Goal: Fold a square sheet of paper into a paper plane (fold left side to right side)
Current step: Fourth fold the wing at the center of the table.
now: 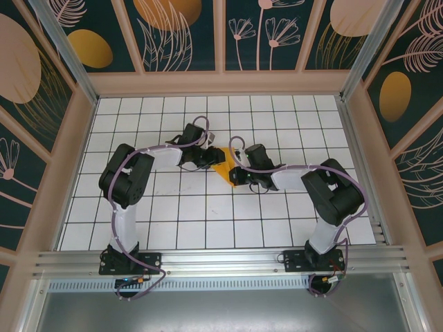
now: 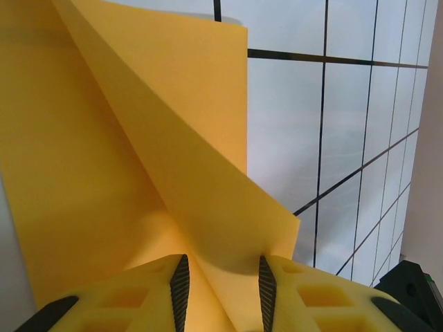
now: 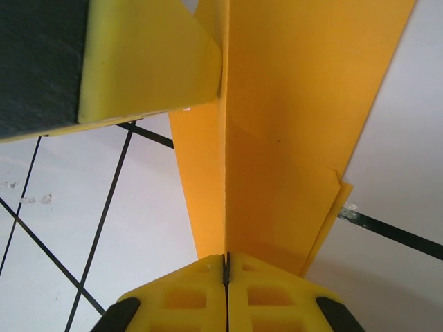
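White tiled surface (image 1: 208,221) with dark lines, folded orange-yellow paper (image 1: 225,170) near the middle. Left pincer (image 2: 220,290) spread a little, with a raised paper fold standing in the gap. Right pincer (image 3: 225,266) pressed tight together, pinching the paper right at its crease.

**Square sheet of paper** (image 1: 225,171). Thin, plain orange-yellow stock with a matte surface. It is folded into a narrower, pointed, multi-layered shape. A straight crease is seen running lengthwise in the right wrist view, with stepped layer edges at one side. In the left wrist view a flap is seen raised in a slanting ridge above the flatter layers. It is located near the middle of the white tiled table (image 1: 173,221). One end is pinched in the right gripper (image 3: 225,266), and the raised fold is straddled by the parted left gripper (image 2: 220,283).
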Motion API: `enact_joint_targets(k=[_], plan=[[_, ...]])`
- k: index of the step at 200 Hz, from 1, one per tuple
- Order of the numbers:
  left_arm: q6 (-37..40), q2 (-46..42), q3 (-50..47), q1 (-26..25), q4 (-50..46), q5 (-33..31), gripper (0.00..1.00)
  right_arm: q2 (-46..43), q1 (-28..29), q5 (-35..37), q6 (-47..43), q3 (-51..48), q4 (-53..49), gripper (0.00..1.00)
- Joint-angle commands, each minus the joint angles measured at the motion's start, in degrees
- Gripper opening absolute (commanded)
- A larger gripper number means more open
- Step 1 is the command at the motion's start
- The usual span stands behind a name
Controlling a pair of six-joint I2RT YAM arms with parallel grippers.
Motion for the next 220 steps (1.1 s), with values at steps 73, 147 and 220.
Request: enact_joint_targets(k=[73, 147, 220], plan=[[1.2, 4.54, 3.23, -1.24, -2.56, -1.26, 0.37, 1.21, -1.4, -3.39, 1.9, -1.06, 3.44, 0.1], [1.73, 5.3, 2.66, -1.24, -3.61, -2.82, 0.37, -1.16, -2.67, -5.73, 2.07, -1.14, 2.24, 0.26], [1.92, 4.54, 2.2, -1.23, -3.94, -3.18, 0.37, -3.21, -9.71, -14.27, 6.51, 1.5, 3.8, 0.4]])
